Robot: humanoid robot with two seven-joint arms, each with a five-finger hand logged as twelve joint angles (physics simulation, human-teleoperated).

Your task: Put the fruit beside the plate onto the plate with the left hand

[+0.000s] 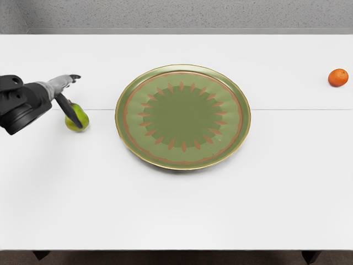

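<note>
In the head view the green fruit (80, 117) lay on the table (176, 215) near its left edge, just beside the plate (119, 118) but apart from its gilt rim; the left hand (59, 94) was at the fruit, partly covering it; whether its fingers were apart or clamped on the fruit could not be told from this angle; the fruit seemed to rest on the table, unlifted; the task therefore looked barely begun, with the secure grasp, the lift, the carry and the setting down on the plate all left; an orange (338, 77) sat well apart near the far right corner; no brand, label or writing showed anywhere.
</note>
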